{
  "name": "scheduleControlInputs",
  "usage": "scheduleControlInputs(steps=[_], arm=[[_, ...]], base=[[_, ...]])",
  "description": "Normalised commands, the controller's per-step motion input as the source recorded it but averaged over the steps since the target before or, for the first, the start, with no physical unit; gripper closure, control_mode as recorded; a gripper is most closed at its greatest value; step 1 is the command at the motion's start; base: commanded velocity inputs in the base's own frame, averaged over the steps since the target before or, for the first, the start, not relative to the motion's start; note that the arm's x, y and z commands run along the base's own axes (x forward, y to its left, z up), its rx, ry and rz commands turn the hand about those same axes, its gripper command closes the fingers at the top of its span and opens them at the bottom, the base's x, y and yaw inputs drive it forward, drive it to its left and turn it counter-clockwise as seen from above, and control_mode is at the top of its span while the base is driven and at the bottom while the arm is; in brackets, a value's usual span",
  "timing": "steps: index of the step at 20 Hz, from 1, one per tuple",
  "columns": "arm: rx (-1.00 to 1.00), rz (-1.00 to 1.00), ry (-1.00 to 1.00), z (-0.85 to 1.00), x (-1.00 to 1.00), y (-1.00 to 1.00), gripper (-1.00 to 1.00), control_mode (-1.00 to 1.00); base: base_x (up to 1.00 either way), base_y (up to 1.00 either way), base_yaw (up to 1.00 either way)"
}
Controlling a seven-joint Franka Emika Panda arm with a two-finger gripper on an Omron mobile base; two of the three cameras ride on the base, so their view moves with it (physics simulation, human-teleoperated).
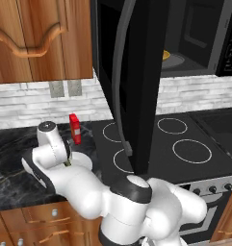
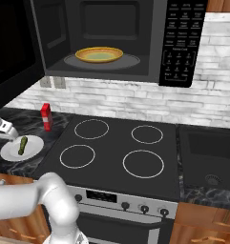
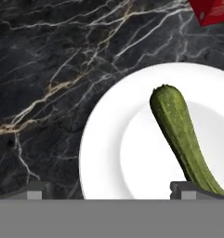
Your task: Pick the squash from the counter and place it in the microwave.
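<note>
The dark green squash [image 3: 181,135] lies on a white plate [image 3: 118,158] on the black marble counter [image 3: 57,69]. In the right base view the squash [image 2: 23,144] rests on that plate [image 2: 11,153] left of the stove. My gripper [image 3: 111,190] hovers low over the plate, open, with nothing held. One fingertip [image 3: 184,189] sits at the squash's near end and the other stands over the counter. The microwave [image 2: 135,43] hangs above the stove, its door [image 1: 132,72] swung open, with a yellow plate [image 2: 99,55] on the turntable.
A red box [image 2: 46,116] stands on the counter just behind the plate. The open door reaches out over the black stovetop [image 2: 116,152] with white ring burners. A dark sink [image 2: 207,152] lies at the right, and a wooden wall cabinet [image 1: 40,38] is at the upper left.
</note>
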Motion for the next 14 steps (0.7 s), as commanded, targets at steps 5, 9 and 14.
scheduleControlInputs(steps=[5, 9, 14], arm=[[0.00, 0.04, 0.09, -0.36, 0.12, -0.02, -1.00, -1.00], [0.00, 0.08, 0.00, -0.41, 0.29, -0.11, -1.00, -1.00], [-0.02, 0.08, 0.00, -0.06, 0.19, -0.16, -1.00, -1.00]], base=[[0.00, 0.00, 0.00], [0.00, 0.00, 0.00], [0.00, 0.00, 0.00]])
